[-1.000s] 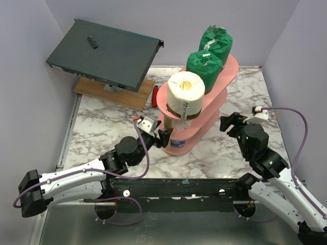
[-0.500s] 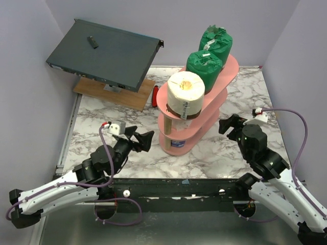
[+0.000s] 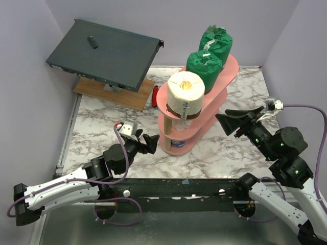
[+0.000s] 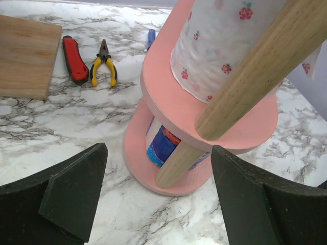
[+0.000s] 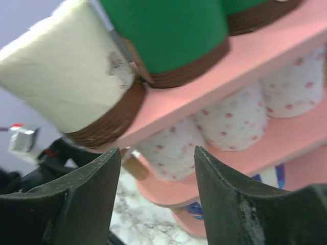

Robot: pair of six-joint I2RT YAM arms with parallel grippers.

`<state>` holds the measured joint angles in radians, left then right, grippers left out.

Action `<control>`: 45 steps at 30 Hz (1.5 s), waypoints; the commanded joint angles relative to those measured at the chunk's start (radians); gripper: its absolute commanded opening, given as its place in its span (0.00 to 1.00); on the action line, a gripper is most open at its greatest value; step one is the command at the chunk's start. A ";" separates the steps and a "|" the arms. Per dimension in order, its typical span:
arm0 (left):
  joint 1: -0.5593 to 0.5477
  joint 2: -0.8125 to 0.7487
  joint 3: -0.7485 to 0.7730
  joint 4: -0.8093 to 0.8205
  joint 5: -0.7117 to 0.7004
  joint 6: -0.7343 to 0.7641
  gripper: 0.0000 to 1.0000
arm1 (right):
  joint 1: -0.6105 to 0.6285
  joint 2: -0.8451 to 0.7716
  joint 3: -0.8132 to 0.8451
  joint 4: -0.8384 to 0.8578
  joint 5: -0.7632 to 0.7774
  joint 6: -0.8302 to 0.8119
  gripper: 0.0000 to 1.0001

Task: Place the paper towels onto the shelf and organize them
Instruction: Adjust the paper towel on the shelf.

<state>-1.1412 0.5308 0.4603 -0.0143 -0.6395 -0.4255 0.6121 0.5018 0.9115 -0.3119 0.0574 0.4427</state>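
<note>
Marbled tabletop (image 3: pixel 99 122) holds oval pink shelf (image 3: pixel 231 70) of paper towels (image 3: pixel 185 92).

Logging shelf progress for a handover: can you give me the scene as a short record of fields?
shelf: pink, three tiers, upright
top tier: one white roll, two green rolls
middle tier: floral-print rolls
bottom tier: blue-and-white roll
left gripper: jaws apart, empty, beside shelf
right gripper: jaws apart, empty
</note>
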 commanded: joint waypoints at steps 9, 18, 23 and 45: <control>-0.001 0.034 0.024 0.082 0.047 0.023 0.85 | 0.000 0.158 0.153 0.060 -0.302 -0.041 0.60; -0.001 0.044 0.019 0.079 0.030 0.014 0.84 | -0.001 0.187 0.170 0.091 -0.211 -0.066 0.68; -0.001 0.061 0.021 0.079 0.024 0.012 0.84 | 0.000 0.228 0.189 0.092 -0.201 -0.076 0.74; -0.001 0.103 0.028 0.093 0.016 0.003 0.84 | 0.000 0.296 0.175 0.125 -0.094 -0.064 0.79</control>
<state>-1.1412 0.6327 0.4633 0.0544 -0.6151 -0.4164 0.6121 0.7845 1.0786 -0.2081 -0.1112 0.3683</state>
